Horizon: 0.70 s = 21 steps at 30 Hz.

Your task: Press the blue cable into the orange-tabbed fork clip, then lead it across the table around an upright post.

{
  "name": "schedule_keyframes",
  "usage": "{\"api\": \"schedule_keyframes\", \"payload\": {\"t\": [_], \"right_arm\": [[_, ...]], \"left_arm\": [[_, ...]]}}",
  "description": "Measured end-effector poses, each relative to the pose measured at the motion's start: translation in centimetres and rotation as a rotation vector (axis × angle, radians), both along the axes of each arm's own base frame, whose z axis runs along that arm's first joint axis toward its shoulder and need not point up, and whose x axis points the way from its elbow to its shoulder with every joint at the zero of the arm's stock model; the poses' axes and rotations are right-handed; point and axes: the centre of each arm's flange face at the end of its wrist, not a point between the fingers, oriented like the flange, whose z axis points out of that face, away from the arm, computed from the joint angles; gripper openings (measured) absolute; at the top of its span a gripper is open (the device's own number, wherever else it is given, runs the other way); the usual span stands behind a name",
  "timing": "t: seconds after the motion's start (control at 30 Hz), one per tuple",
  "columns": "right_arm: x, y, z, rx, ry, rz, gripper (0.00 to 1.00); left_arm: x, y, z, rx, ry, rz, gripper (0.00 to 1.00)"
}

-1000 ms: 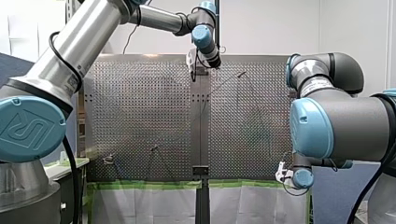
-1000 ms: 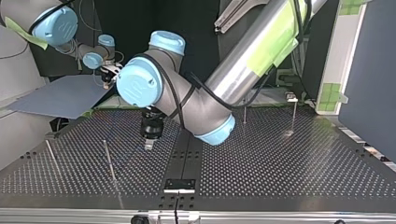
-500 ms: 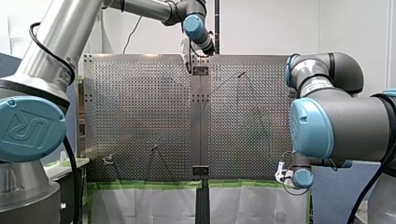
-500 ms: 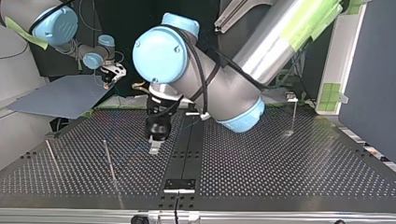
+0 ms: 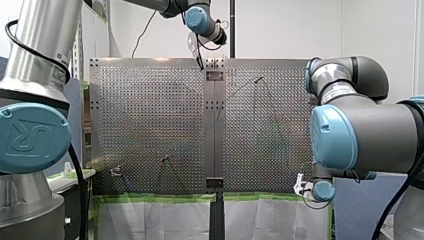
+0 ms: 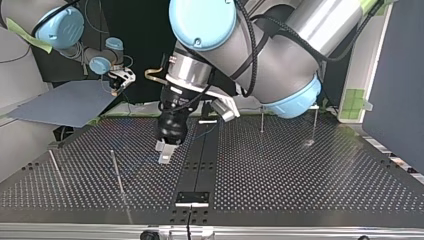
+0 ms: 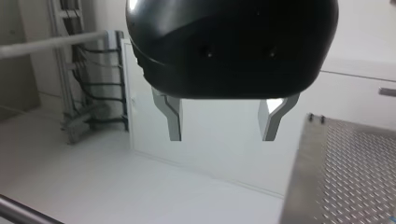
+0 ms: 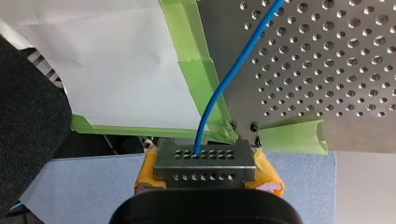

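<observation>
Cable [image 8: 219, 88] sat clamped in my right gripper [image 8: 205, 161] just off the table's [image 8: 327, 70] near corner, running out over green tape [image 8: 201, 79] onto the perforated top. My left gripper [image 7: 222, 123] hung near the far edge, fingers apart.

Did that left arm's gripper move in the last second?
Yes. In the front view my left gripper has gone up and leftward, away from the table's centre strip.

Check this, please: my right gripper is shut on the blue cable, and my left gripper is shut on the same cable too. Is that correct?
Not fully. My right gripper is shut on the blue cable, but my left gripper is open and holds nothing; the left wrist view shows this.
</observation>
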Motion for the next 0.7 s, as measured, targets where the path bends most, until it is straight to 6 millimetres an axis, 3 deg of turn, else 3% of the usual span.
{"api": "schedule_keyframes", "payload": {"t": [0.4,0.7], "right_arm": [[0.3,0.0,0.1,-0.003,0.005,0.008,0.0],[0.6,0.0,0.1,-0.004,0.005,0.012,0.0]], "left_arm": [[-3.0,2.3,1.7,-0.097,-0.073,-0.01,0.86],[-2.4,1.7,-2.4,-0.103,-0.058,-0.016,0.86]]}}
